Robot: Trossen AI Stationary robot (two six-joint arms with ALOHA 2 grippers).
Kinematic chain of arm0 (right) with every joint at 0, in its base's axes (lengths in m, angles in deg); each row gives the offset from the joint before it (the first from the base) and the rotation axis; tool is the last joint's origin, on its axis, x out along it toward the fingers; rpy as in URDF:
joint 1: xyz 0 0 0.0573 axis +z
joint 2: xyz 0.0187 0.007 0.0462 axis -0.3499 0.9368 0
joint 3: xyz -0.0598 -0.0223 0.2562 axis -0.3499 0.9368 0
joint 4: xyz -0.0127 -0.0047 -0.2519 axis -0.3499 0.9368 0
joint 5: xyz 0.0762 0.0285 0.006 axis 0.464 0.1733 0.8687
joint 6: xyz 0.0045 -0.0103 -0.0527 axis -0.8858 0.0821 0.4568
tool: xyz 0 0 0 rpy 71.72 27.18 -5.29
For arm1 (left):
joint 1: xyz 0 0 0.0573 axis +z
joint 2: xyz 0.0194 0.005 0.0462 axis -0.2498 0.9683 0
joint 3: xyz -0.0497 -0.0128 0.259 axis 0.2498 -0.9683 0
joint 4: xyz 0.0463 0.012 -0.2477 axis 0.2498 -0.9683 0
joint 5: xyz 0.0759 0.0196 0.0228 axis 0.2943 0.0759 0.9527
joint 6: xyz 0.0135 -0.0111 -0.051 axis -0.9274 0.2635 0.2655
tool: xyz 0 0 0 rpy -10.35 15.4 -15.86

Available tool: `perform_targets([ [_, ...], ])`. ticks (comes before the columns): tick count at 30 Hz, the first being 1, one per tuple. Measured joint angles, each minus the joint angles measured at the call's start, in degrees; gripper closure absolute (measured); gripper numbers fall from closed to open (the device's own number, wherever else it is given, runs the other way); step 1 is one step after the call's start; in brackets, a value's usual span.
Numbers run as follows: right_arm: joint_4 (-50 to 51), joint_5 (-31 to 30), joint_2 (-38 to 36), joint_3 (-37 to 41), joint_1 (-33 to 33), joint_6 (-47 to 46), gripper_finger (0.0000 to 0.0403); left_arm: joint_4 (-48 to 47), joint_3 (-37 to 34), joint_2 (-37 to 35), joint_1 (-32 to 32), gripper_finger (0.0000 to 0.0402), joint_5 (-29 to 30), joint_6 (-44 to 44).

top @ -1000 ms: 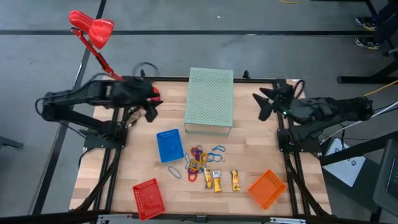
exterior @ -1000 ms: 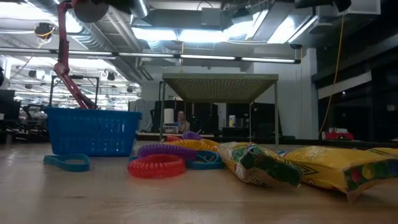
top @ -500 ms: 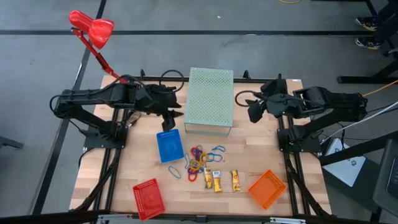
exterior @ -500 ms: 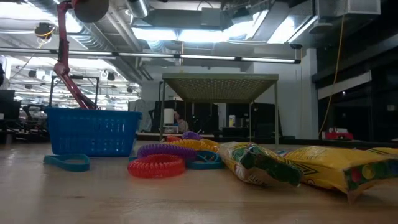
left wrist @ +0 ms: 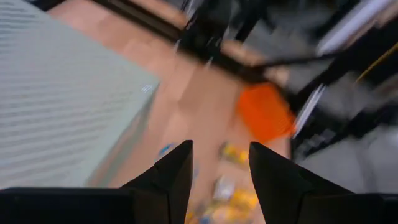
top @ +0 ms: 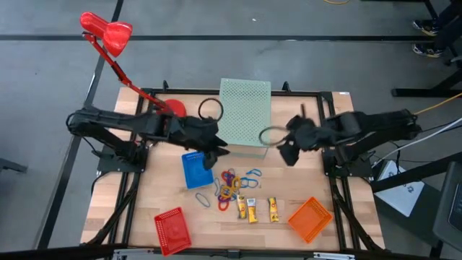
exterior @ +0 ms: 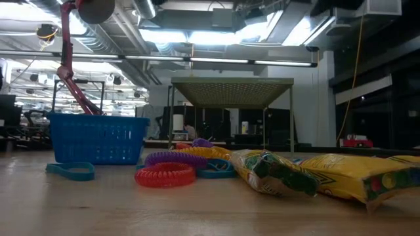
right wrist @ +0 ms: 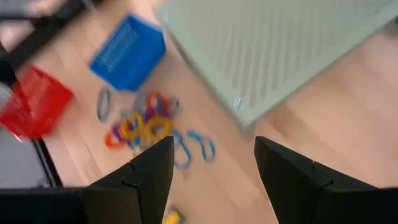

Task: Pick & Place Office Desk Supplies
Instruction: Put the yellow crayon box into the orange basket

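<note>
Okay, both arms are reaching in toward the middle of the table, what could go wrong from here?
The left gripper and right gripper, both open and empty, flank the green perforated box; either arm might clip it. The coloured loops lie tangled in one pile beside the blue basket, so a grab may lift several at once. Both arms heading for that pile could collide.

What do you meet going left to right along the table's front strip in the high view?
Red mesh basket → blue-grey loop → three yellow-orange oblong pieces → orange mesh basket.
</note>
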Motion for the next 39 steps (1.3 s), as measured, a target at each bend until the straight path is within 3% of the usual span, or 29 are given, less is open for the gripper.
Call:
perform_targets([
  [6,-10.3,7.1,0.1,12.8,6.3,-8.3,0.0176,18.2,-13.9,-0.2,-6.6,0.0249,10.3,13.8],
  [11,-25.4,8.8,-2.5,24.9,13.5,-22.2,0.0176,24.3,-21.1,-0.2,-13.2,0.0249,19.8,21.9],
  [14,-28.8,8.2,-2.3,27.9,17.3,-32.9,0.0176,25.0,-22.6,-0.3,-16.0,0.0249,22.8,23.4],
  [21,-27.0,6.2,0.3,28.0,21.8,-51.9,0.0176,26.4,-25.7,-0.7,-20.7,0.0249,23.3,24.1],
  [26,-26.3,10.8,4.5,27.9,22.2,-60.6,0.0176,34.8,-30.8,-1.7,-24.4,0.0249,24.6,22.3],
  [35,-22.2,16.1,15.7,17.0,18.7,-58.3,0.0176,40.4,-37.4,-6.9,-29.6,0.0249,29.6,19.6],
  [39,-18.2,21.7,21.3,13.0,15.8,-54.0,0.0176,40.2,-39.5,-9.8,-29.9,0.0249,30.3,17.7],
])
